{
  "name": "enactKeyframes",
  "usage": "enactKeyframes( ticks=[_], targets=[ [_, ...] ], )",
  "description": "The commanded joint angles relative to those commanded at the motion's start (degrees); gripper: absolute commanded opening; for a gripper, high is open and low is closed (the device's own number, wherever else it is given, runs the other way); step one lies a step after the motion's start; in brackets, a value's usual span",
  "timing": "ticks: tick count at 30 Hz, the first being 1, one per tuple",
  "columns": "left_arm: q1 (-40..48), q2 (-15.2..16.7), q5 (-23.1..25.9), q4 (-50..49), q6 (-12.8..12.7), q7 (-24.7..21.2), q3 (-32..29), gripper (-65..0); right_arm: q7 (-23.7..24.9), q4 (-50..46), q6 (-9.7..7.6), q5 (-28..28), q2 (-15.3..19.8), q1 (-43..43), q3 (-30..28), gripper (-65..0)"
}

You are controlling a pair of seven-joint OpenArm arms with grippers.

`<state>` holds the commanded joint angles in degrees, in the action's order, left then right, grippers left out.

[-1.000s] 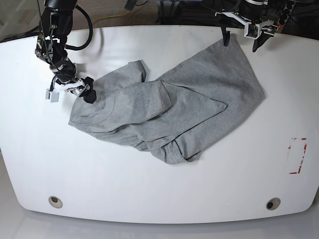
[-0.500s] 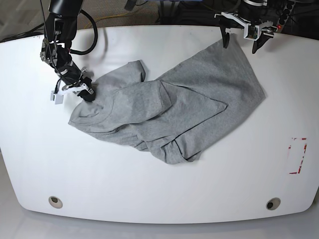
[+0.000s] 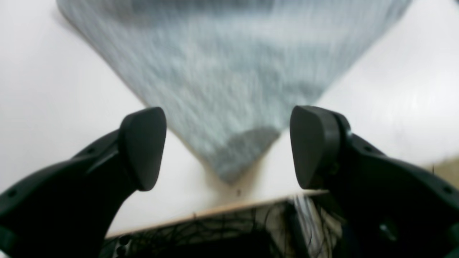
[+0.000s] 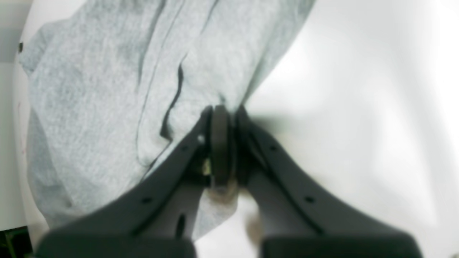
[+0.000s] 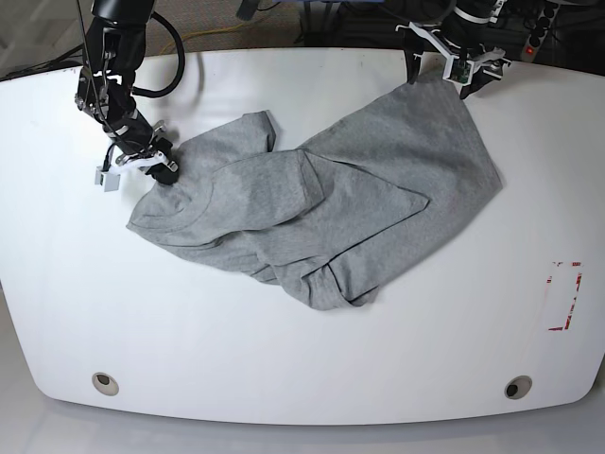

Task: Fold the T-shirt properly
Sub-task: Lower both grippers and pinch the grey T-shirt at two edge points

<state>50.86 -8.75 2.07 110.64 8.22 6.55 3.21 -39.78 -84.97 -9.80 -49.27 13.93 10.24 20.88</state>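
The grey T-shirt [image 5: 321, 203] lies crumpled and partly folded over itself in the middle of the white table [image 5: 284, 369]; no lettering shows. In the base view my right gripper [image 5: 159, 166] is at the shirt's left edge, shut on the fabric. The right wrist view shows its jaws closed on the T-shirt [image 4: 107, 89] at the gripper [image 4: 220, 118]. My left gripper [image 5: 440, 74] is at the shirt's far right corner, by the table's back edge. The left wrist view shows that gripper [image 3: 227, 147] open, with the T-shirt [image 3: 229, 71] corner lying between its fingers [image 3: 143, 143].
A red-outlined rectangle [image 5: 564, 296] is marked near the table's right edge. Two round holes [image 5: 106, 383] [image 5: 517, 387] sit near the front edge. Cables and dark gear lie beyond the back edge [image 3: 215, 229].
My right gripper has moved slightly up and back, keeping hold of the shirt's left edge. My left gripper has shifted left and lower, straddling the shirt's far corner.
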Motion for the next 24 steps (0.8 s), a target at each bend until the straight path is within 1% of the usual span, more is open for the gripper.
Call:
enactKeyframes(
  ticks=[4, 6, 12, 20, 22, 23, 24],
  targets=[
    [0.18, -2.46, -0.09, -3.52, 0.00, 0.09, -0.09, -14.4, 0.00, 0.00, 0.00, 0.00, -0.18, 0.26, 0.00, -65.0],
    [0.18, -3.08, -0.26, -4.75, 0.00, 0.00, -0.09, -14.4, 0.00, 0.00, 0.00, 0.00, -0.18, 0.35, 0.00, -65.0],
    [-0.26, -3.08, -0.26, -8.62, 0.00, 0.00, -0.35, -14.4, 0.00, 0.00, 0.00, 0.00, -0.09, 0.44, 0.00, -65.0],
    [-4.66, -2.73, -0.09, -9.76, 0.00, 0.35, -1.58, -14.7, 0.00, 0.00, 0.00, 0.00, -0.26, 0.44, 0.00, -65.0],
    [-5.63, -2.81, -0.09, -10.20, 0.00, 0.44, -2.11, -18.7, 0.00, 0.00, 0.00, 0.00, -0.35, 0.35, 0.00, -65.0],
    [-5.89, -2.81, -0.09, -10.73, 0.00, 0.44, -2.29, -23.7, 0.00, 0.00, 0.00, 0.00, -0.35, 0.35, 0.00, -65.0],
    [-5.89, -2.81, -0.09, -11.16, 0.00, 0.53, -2.29, -30.3, 0.00, 0.00, 0.00, 0.00, -0.35, 0.26, 0.00, -65.0]
  ],
)
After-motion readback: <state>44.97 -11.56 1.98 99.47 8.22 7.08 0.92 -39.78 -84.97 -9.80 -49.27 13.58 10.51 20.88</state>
